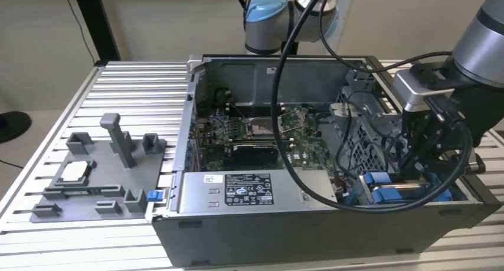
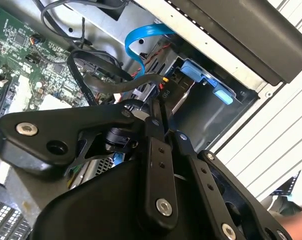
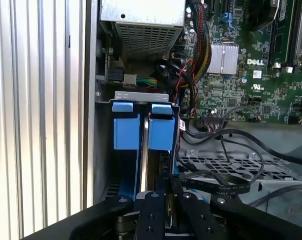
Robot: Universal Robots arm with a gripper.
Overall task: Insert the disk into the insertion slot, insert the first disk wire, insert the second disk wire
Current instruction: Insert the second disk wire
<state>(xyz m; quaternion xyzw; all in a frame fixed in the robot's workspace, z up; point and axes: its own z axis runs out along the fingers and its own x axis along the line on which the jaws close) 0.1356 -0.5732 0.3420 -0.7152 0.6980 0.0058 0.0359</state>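
Fingers (image 3: 167, 200) over insertion slot (image 3: 140, 96); tips hidden

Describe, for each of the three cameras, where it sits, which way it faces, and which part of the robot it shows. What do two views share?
Exterior view: off the arm, above one side of the open computer case, looking down into it; the arm stands at this view's right.
First wrist view: on the arm, looking past the gripper at the insertion slot with blue tabs.
Second wrist view: on the arm, looking along the gripper toward a blue cable.
Shared: both wrist views show the gripper and the green motherboard.
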